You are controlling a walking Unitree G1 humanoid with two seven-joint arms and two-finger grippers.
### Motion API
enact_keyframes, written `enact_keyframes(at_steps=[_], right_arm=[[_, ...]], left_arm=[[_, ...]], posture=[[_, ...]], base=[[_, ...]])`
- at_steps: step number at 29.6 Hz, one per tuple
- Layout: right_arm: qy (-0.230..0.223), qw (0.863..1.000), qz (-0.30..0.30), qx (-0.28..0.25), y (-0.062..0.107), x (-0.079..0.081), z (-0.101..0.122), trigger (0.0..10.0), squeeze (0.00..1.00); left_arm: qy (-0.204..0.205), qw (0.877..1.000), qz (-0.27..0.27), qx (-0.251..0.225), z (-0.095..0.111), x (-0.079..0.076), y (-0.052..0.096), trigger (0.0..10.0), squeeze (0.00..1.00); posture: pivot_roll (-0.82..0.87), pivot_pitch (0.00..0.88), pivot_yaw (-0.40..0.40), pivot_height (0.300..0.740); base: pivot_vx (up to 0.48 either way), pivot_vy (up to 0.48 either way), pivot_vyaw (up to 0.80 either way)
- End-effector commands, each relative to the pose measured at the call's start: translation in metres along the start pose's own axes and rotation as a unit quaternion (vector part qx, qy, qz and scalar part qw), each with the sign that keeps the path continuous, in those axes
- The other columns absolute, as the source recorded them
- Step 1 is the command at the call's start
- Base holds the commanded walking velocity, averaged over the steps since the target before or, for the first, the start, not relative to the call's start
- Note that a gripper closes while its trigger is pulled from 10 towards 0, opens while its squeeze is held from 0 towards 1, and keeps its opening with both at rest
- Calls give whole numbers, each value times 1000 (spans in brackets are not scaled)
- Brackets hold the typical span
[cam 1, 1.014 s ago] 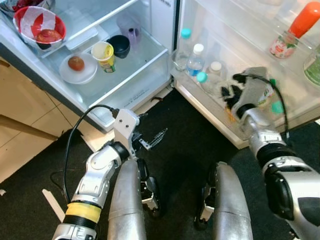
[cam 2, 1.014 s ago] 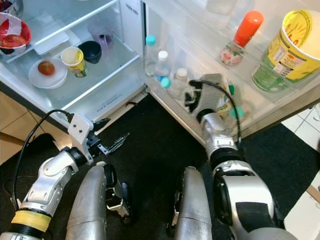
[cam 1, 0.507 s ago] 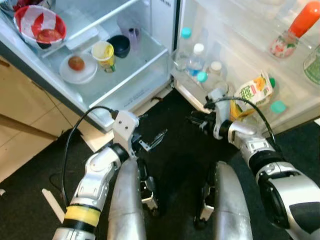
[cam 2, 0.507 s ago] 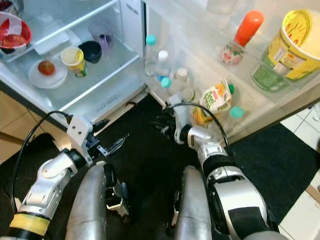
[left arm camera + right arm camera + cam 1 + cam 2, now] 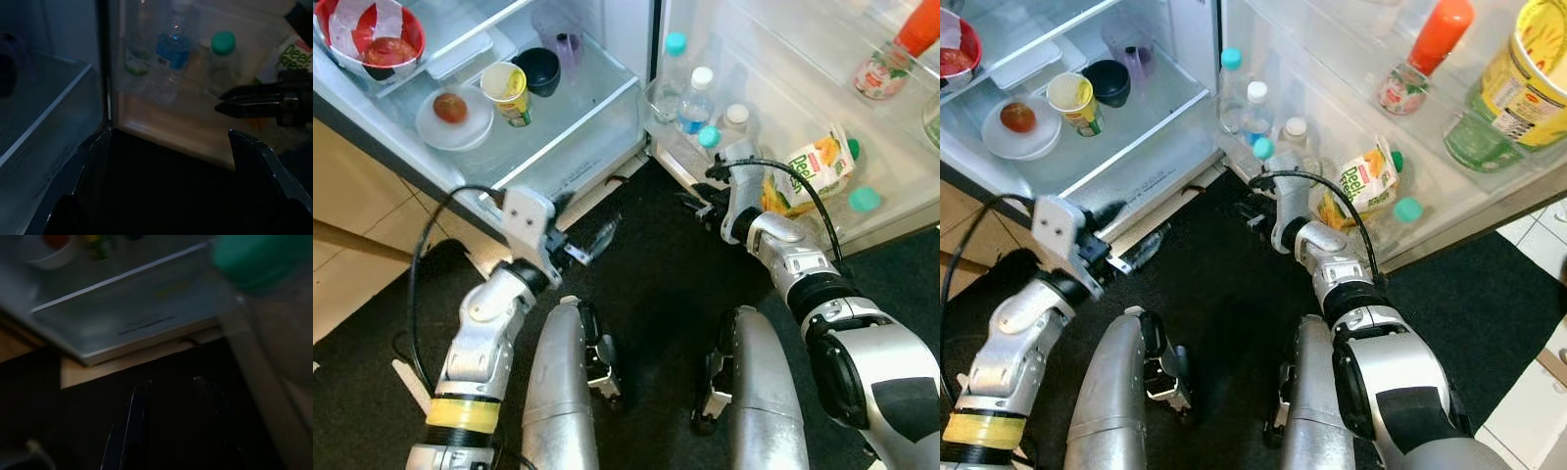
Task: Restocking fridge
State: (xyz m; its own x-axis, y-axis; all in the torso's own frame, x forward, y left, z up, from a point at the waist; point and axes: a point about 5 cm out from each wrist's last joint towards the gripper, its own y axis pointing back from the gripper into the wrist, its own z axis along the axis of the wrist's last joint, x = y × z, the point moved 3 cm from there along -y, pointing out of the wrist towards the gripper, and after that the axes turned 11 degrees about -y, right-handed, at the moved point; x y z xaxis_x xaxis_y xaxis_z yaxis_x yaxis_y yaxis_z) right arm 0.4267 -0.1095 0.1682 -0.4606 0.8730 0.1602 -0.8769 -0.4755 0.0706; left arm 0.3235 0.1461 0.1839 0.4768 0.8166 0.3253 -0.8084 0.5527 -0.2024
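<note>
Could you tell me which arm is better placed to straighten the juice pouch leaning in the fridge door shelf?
Probably the right. The right gripper hovers just before the door shelf, beside the juice pouch, while the left gripper hangs across the black mat by the fridge's main compartment.

Fridge's wide open, juice pouch sitting in the door shelf next to a few water bottles, right gripper empty just below them, left gripper hanging over the black mat.
</note>
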Motion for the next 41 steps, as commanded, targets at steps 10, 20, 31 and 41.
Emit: enact_keyframes(at_steps=[10, 20, 31, 41], right_arm=[[-17, 971, -220, -96, 26, -66, 37, 10000, 0], [-30, 949, -277, -146, 42, -89, 59, 10000, 0], [-54, 966, -203, -150, 42, -82, 52, 10000, 0], [-106, 983, -16, -149, 51, -59, 37, 10000, 0]], left_arm=[[4, 999, -2, 32, -11, -5, 9, 10000, 0], [4, 999, -13, 32, -12, -9, 4, 10000, 0], [10, 999, -19, 27, -16, -20, -1, 10000, 0], [14, 999, -25, 26, -20, -25, -4, 10000, 0]], posture=[[136, 542, -1, 591], [130, 525, 2, 591], [96, 489, -25, 591], [67, 447, -31, 591]], base=[[0, 0, 0], [0, 0, 0], [0, 0, 0], [0, 0, 0]])
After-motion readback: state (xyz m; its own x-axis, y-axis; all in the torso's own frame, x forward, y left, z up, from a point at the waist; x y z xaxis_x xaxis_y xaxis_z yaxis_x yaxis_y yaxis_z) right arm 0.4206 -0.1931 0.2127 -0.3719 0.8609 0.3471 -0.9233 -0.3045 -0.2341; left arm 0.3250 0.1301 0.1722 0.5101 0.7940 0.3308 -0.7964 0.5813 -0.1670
